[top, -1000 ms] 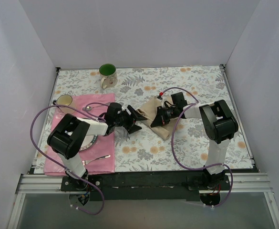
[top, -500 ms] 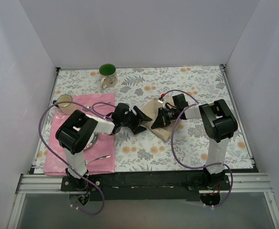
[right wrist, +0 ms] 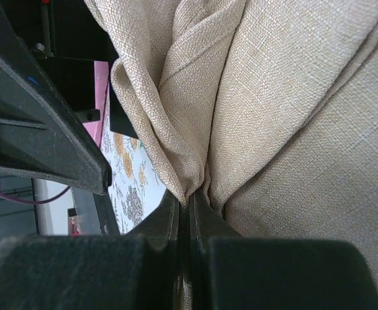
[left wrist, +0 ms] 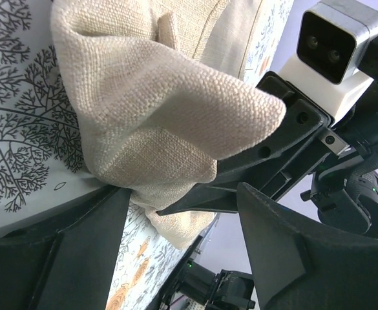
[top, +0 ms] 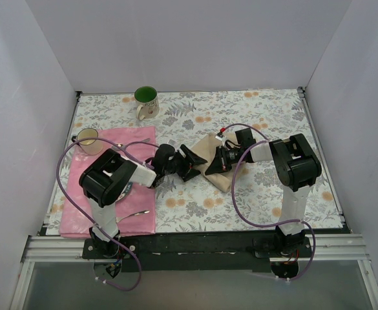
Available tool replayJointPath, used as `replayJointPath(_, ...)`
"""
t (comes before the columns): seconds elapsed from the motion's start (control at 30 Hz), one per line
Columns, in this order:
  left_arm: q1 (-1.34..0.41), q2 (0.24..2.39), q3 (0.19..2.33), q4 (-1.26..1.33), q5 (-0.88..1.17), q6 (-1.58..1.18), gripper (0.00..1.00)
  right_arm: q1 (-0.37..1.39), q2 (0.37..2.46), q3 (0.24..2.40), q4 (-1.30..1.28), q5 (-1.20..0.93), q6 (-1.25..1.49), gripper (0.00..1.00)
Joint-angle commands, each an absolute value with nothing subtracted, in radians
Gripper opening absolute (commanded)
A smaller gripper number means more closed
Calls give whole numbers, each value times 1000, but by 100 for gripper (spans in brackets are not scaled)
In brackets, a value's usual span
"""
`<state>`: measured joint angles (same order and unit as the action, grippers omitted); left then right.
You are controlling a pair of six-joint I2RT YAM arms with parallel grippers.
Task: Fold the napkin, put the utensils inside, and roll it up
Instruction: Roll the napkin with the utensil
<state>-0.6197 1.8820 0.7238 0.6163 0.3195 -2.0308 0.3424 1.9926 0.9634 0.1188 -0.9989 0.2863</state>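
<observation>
Clamping the right pincer (right wrist: pixel 187 201) tight on a raised fold of the plain tan cloth napkin (left wrist: pixel 143 97), bunched mid-tabletop (top: pixel 260 123), long axis running far-to-near. Holding the left pincer (top: pixel 187 164) spread apart just left of it, cloth edge reaching in between its jaws. Probably needing only to close there.

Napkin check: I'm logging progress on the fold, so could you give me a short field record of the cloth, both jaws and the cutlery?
napkin: tan cloth, bunched into folds, on the floral tablecloth
right jaws: shut on a pinched fold of the napkin
left jaws: open, with a napkin edge between them
utensil: silver, lying on the pink placemat, apart from the napkin
fold: not yet flat or finished
rolling: not started
other items: green mug, tan cup
</observation>
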Motion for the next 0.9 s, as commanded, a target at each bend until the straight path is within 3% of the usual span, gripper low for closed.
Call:
replayJointPath(0.0,-632,1907,692,482,227,-2201,68,339,1994,950,176,-1048,340,1)
replayJointPath(0.3,-632,1959,750,423,224,-2184,66,331,1970,920,268,-1094,422,1)
replayJointPath(0.57,-629,1941,824,356,255,-2137,73,330,1960,908,268,-1086,417,1)
replayJointPath(0.7,-629,1826,767,295,221,-2102,81,321,1963,913,256,-1083,408,1)
replayJointPath(0.87,-620,1741,690,322,221,-2095,82,308,1964,919,255,-1089,408,1)
